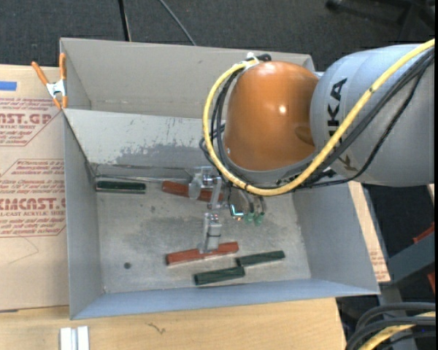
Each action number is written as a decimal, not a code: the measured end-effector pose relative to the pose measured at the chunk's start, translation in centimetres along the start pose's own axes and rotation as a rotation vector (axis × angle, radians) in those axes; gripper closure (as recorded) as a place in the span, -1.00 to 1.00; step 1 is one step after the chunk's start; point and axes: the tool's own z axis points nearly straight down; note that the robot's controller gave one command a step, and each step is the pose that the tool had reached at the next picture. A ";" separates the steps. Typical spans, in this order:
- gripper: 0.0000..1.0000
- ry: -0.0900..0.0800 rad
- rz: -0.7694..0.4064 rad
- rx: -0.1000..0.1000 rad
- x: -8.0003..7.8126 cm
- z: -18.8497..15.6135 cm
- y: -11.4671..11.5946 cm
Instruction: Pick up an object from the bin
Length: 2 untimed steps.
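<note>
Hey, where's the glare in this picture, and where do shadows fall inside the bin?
Camera view: a bright glare spot sits on the arm's orange cover; the arm's bulk seems to shade the bin floor beneath it, around the gripper; the left floor, by the dark green stick, is lit evenly, with no hard shadows.

Bright, even light — a glare spot on the orange cover.

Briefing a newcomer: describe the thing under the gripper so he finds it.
Go to the grey bin's near wall, midway along. Three flat bars lie there; it is the red bar beneath the gripper, while its neighbours are dark green bars.
</note>
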 end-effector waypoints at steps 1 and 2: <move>-1.00 -0.004 -0.034 -0.001 1.8 16.7 -5.1; -1.00 -0.009 0.004 -0.001 2.0 13.3 -5.4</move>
